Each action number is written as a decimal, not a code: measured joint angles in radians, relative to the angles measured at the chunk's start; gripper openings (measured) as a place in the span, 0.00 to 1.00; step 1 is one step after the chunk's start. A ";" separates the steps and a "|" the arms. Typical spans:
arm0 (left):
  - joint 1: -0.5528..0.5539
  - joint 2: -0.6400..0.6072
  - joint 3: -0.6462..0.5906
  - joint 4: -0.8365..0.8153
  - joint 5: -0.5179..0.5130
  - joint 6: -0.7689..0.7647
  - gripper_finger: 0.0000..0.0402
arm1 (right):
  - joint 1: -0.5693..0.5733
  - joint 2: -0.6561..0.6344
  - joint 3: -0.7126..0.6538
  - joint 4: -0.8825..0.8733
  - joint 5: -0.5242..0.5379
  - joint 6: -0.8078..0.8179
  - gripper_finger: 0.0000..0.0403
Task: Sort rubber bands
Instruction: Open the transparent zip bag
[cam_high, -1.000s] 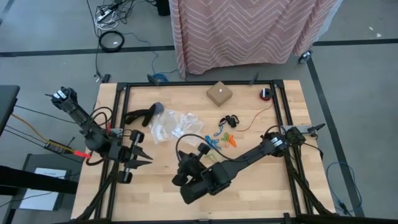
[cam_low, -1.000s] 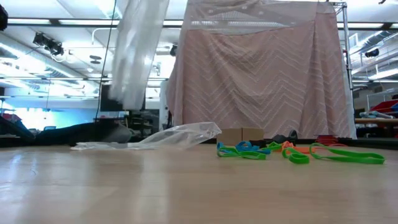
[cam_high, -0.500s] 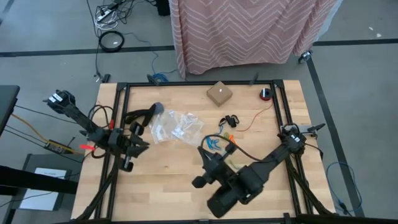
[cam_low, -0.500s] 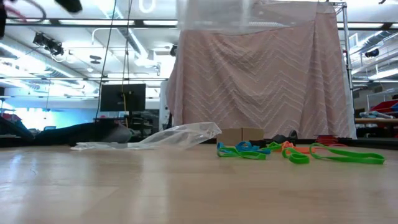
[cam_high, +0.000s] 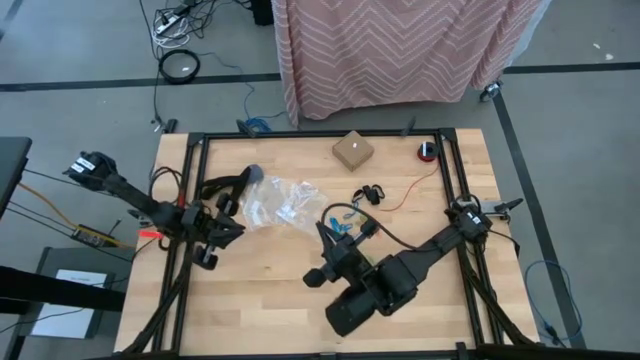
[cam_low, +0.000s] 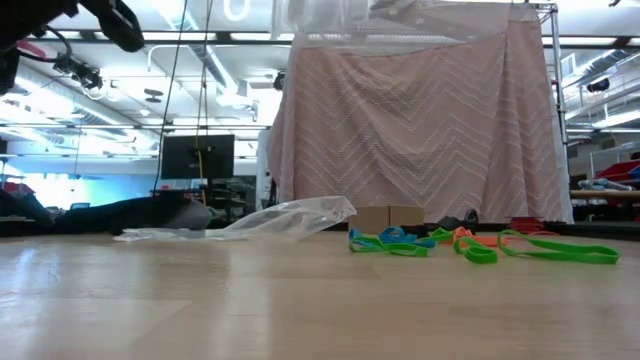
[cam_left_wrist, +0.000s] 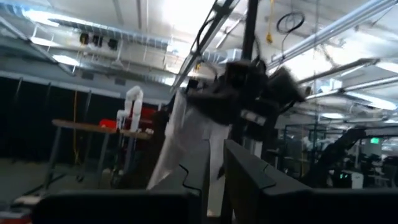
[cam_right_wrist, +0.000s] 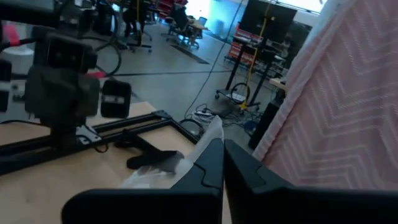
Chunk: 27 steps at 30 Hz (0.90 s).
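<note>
Over mid-desk, right hand (cam_right_wrist: 221, 146) is up high, clenched tight on a clear bag (cam_low: 320, 12) that hangs off its tips. Nothing else in it.

Bands (cam_low: 478, 255) lie loose on the desk around the middle, a green/blue/orange heap, none bagged from what I can see. Spare bags (cam_high: 280, 205) lie flat just beside them, toward the left edge.

Left hand (cam_high: 222, 232) hovers near the left edge, pointed at the hanging bag. It's slightly open, and it doesn't look to be holding anything.

My read: the step is getting that bag open. To do it well:
- keep the pinch on one lip only
- left takes the other lip
- hold it low over the heap
</note>
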 joint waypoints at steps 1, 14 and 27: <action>0.010 0.013 0.000 0.006 0.007 -0.011 0.15 | -0.004 0.000 0.000 0.034 -0.001 -0.036 0.00; 0.094 0.180 0.000 0.201 0.114 -0.110 0.21 | -0.040 0.000 0.000 0.923 -0.185 -1.025 0.00; 0.094 0.194 0.000 0.149 0.143 -0.135 0.21 | -0.045 0.008 -0.143 0.193 -0.414 -0.222 0.20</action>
